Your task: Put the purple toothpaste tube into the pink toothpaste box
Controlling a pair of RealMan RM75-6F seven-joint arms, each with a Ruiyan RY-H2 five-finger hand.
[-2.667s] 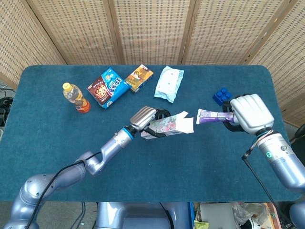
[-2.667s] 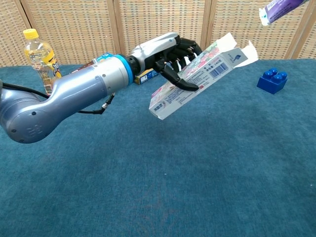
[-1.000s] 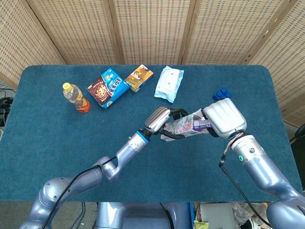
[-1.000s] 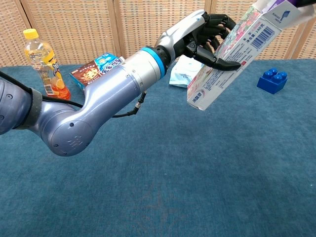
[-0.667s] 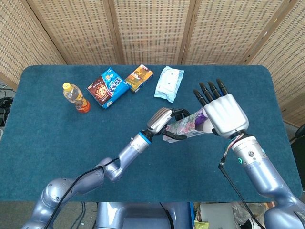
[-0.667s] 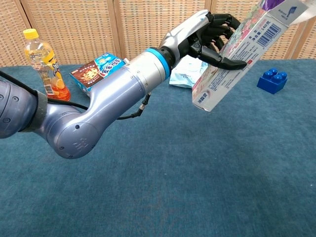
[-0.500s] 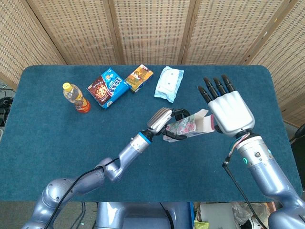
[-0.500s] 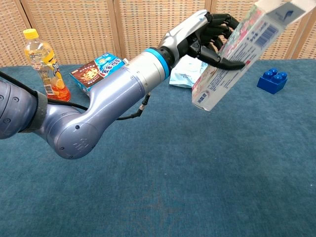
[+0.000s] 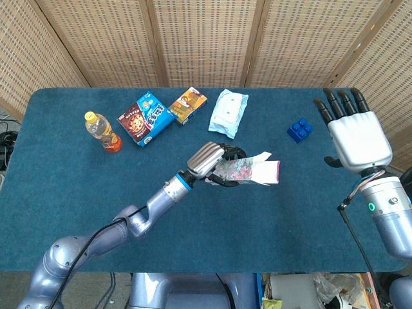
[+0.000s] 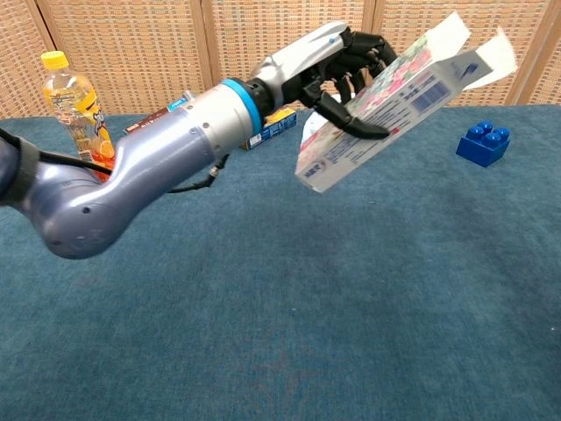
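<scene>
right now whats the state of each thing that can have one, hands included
pink toothpaste box: held off the table, tilted, end flaps open
left hand: grips the box
right hand: open, fingers spread, holds nothing
purple toothpaste tube: not visible in either view
yellow-capped bottle: upright, cap on
wipes pack: lying flat
blue block: resting on the table

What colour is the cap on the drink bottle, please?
Yellow; the cap shows best in the chest view.

Box [image 9: 248, 171] mid-table, bottle [image 9: 103, 132] far left, cartons [image 9: 145, 118] and pack [image 9: 228, 111] behind, block [image 9: 299, 129] right.
</scene>
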